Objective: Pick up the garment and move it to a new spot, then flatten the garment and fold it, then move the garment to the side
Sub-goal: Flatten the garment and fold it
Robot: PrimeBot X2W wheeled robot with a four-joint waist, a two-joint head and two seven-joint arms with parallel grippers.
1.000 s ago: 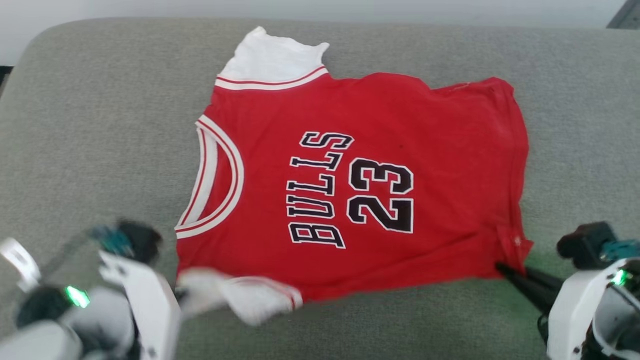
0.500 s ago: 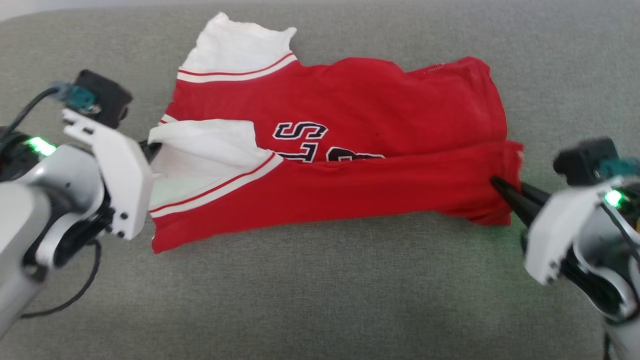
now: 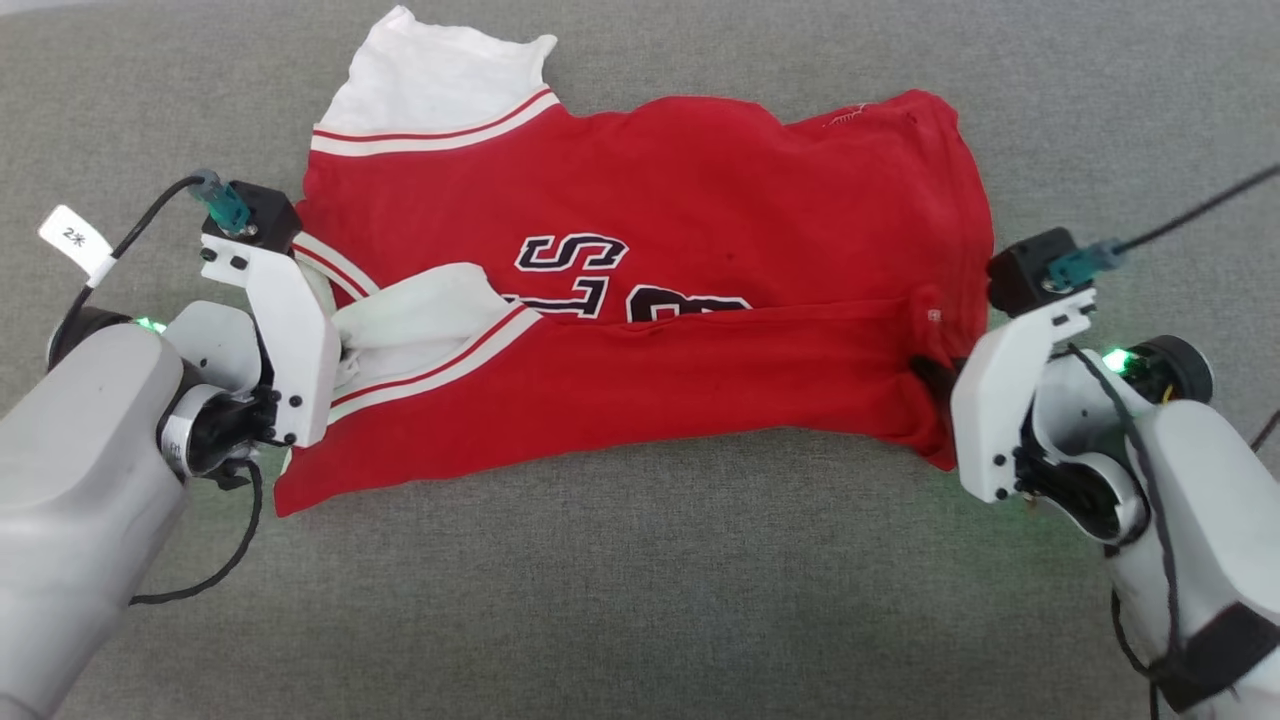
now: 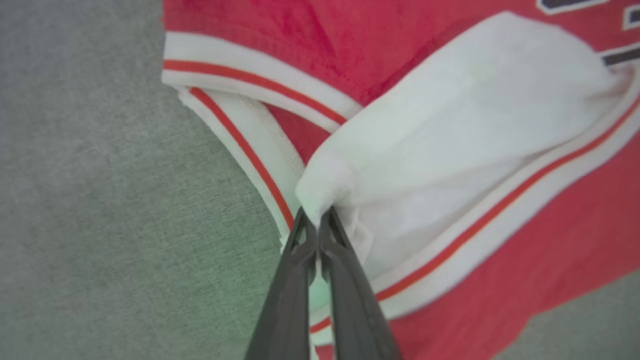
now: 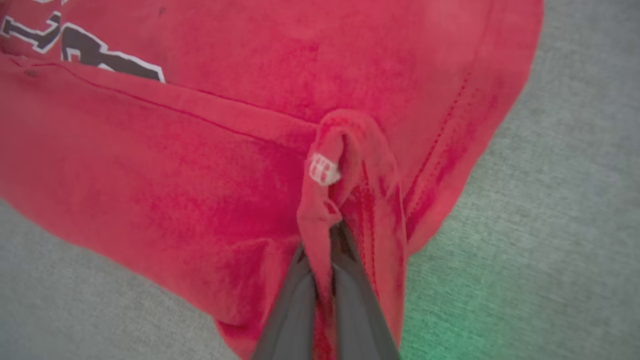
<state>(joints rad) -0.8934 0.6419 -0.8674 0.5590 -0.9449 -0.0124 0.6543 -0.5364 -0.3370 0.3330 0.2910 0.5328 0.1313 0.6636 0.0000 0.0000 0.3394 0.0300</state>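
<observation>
Fingers on the left arm [image 4: 290,300] are pinched tight on a white sleeve end [image 4: 450,125] of the shirt [image 3: 700,200]. The right fingers [image 5: 350,310] are clamped just as tightly on a bunched red hem corner [image 5: 345,165] with a small white tag.

The shirt lies on a grey cushion [image 3: 640,600]. Its long axis runs side to side between the two arms, neck end towards the left arm and hem towards the right. From each pair of fingers the cloth stretches away towards the other arm, so each arm is nearest its own end.

The near long edge is turned over onto the chest. That flap's edge crosses the black lettering [image 3: 570,265] and hides its lower part, while the far sleeve lies flat beyond.

By my reading this is the first lengthwise fold. What matters next is laying both held ends down flat, keeping the crease parallel to the long axis, before letting go.
</observation>
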